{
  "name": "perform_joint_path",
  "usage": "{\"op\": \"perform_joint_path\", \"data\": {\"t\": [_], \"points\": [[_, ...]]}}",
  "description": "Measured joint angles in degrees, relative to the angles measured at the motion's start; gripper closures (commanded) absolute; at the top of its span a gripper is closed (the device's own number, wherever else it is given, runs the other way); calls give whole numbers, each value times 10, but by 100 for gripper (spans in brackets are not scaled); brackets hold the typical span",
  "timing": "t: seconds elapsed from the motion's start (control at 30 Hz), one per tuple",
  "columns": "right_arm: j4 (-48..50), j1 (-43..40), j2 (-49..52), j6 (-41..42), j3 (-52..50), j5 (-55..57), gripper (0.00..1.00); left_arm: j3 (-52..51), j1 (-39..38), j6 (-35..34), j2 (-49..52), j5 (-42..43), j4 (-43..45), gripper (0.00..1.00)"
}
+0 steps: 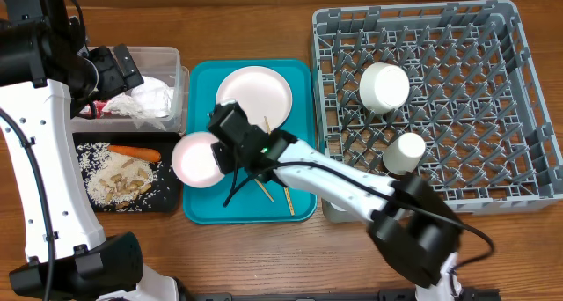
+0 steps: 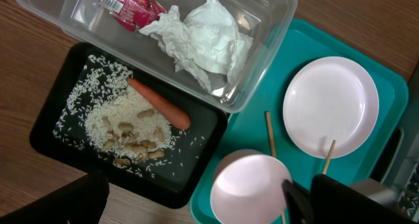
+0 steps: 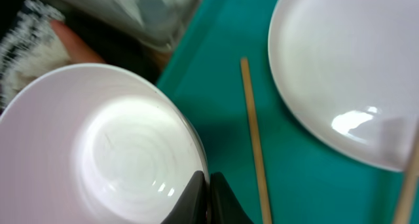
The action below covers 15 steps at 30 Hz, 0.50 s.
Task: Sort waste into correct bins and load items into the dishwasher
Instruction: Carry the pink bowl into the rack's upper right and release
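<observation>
We log wooden table [image 1: 251, 19] | on it we see: clear tub [image 1: 181, 83], black tray [image 1: 172, 176], teal tray [image 1: 204, 209], grey dish rack [image 1: 413, 8]

Glossy white bowl [image 3: 98, 152]; smooth wooden chopstick [image 3: 254, 139]; crumpled paper [image 2: 209, 37]; clear plastic tub [image 2: 278, 14].

Overhead: fixed high, facing straight down, whole worktop [image 1: 264, 19] in frame. Left wrist: mid-height, looking down, teal tray [image 2: 389, 126] at right. Right wrist: very close above bowl [image 3: 98, 152]. All three share bowl, plate [image 1: 255, 94], tray.
</observation>
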Motion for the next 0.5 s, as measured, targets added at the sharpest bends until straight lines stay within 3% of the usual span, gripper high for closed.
{"op": "perform_joint_path", "data": {"t": [0.17, 0.5], "points": [[-7, -16, -76, -63, 8, 32, 96, 0, 0, 0, 0, 0, 0, 0], [-12, -133, -180, -287, 14, 327, 96, 0, 0, 0, 0, 0, 0, 0]]}}
